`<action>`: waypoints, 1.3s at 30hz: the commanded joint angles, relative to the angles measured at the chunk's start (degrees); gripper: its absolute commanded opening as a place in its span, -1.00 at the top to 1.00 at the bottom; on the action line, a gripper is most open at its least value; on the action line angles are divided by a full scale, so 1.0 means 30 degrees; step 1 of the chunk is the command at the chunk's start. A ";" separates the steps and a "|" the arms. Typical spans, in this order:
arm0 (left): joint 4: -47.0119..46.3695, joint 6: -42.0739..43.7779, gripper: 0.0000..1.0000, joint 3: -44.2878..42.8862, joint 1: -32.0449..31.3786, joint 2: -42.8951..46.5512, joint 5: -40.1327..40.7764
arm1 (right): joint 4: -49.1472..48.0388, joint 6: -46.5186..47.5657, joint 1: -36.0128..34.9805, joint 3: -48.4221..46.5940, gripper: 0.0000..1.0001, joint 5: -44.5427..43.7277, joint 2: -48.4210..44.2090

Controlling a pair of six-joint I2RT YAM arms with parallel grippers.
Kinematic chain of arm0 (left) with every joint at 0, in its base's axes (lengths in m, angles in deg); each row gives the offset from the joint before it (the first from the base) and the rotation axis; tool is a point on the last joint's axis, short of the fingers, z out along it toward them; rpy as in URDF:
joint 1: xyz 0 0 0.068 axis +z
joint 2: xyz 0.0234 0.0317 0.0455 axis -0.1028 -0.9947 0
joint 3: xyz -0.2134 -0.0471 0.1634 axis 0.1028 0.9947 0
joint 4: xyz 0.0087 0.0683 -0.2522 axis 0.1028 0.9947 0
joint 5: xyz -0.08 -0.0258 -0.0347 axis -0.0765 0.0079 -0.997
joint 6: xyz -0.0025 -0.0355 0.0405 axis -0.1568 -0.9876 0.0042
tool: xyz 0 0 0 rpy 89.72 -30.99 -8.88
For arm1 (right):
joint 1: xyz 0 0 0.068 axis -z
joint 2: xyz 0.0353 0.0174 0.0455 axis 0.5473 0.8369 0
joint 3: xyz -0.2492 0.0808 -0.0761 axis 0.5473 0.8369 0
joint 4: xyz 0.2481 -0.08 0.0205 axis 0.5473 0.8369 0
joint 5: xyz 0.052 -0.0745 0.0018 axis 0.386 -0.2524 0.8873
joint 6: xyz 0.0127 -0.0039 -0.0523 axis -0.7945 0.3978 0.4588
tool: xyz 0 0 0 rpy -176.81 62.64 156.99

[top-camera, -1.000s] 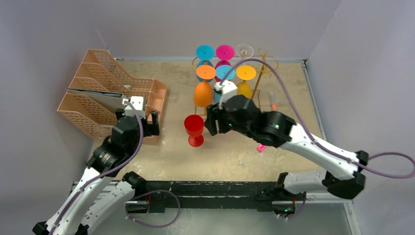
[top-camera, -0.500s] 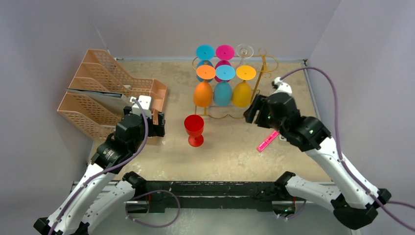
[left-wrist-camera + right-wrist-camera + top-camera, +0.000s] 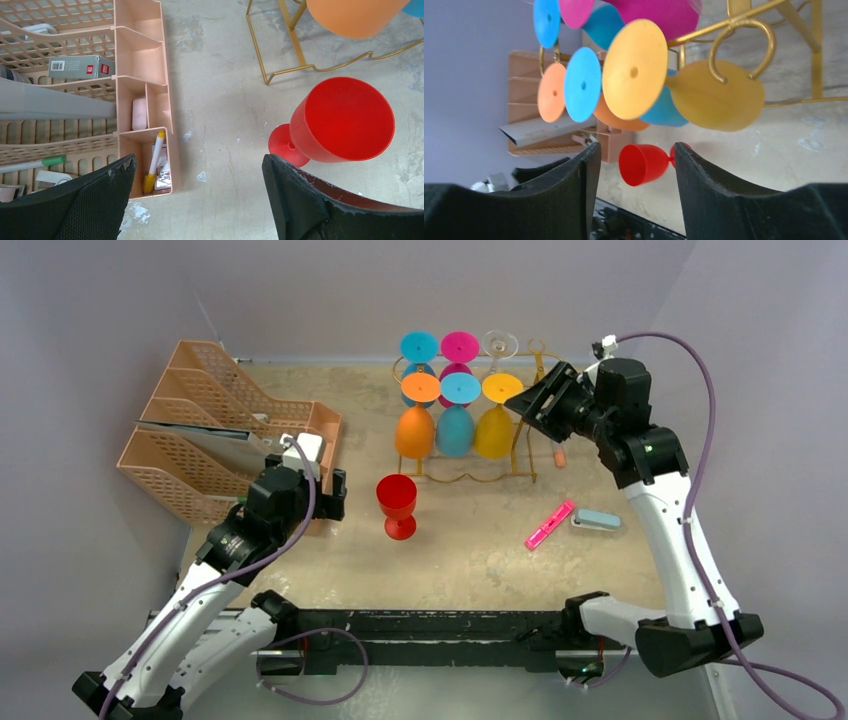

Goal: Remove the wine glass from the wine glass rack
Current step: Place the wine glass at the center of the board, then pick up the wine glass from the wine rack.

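Seven wine glasses, one gold wire rack point(image 3: 724, 24)
Six hang on the rack: one orange glass point(image 3: 414, 432), two blue glasses point(image 3: 455, 430) point(image 3: 419, 346), one yellow glass point(image 3: 493, 432), one magenta glass point(image 3: 460, 345), one clear glass point(image 3: 499, 342). One red glass point(image 3: 397, 497) stands on the table point(image 3: 470, 560), with one pink marker point(image 3: 550, 525), one grey case point(image 3: 598, 521) and one peach tray unit point(image 3: 160, 475).

The wine glass rack point(image 3: 541, 368) stands at the middle of the table's point(image 3: 470, 560) far edge, with 6 wine glasses point(image 3: 455, 430) hanging upside down on it in 2 rows of 3. 1 upright wine glass point(image 3: 397, 502) stands before the rack's left end. File trays point(image 3: 190, 435) lie along the left edge. Toward the right edge a marker point(image 3: 551, 525) lies just left of a small case point(image 3: 598, 521).
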 commanded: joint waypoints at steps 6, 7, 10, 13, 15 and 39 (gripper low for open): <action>-0.0635 0.0226 -0.90 -0.0363 0.0118 -0.0410 0.0018 | -0.4263 -0.2868 0.0528 0.0823 -0.04 -0.0634 0.0563; -0.0598 0.0226 -0.90 -0.0406 0.0098 -0.0497 -0.0007 | -0.4283 -0.2943 0.0550 0.0865 -0.04 -0.1044 0.0646; -0.0614 0.0226 -0.90 -0.0377 0.0096 -0.0640 -0.0174 | -0.4240 -0.2971 0.0548 0.0909 0.04 -0.2139 0.0820; -0.0646 0.0297 -0.91 -0.0380 0.0121 -0.0792 -0.0331 | -0.4444 -0.2855 0.0534 0.0836 0.08 -0.2471 0.1067; -0.0647 0.0328 -0.91 -0.0424 0.0097 -0.0863 -0.0361 | -0.4449 -0.2683 0.0544 0.0636 0.11 -0.2458 0.1313; -0.0808 -0.0078 -0.91 -0.0426 0.0097 -0.1311 -0.2273 | -0.5858 -0.4074 0.0619 0.1953 1.00 -0.1962 0.0757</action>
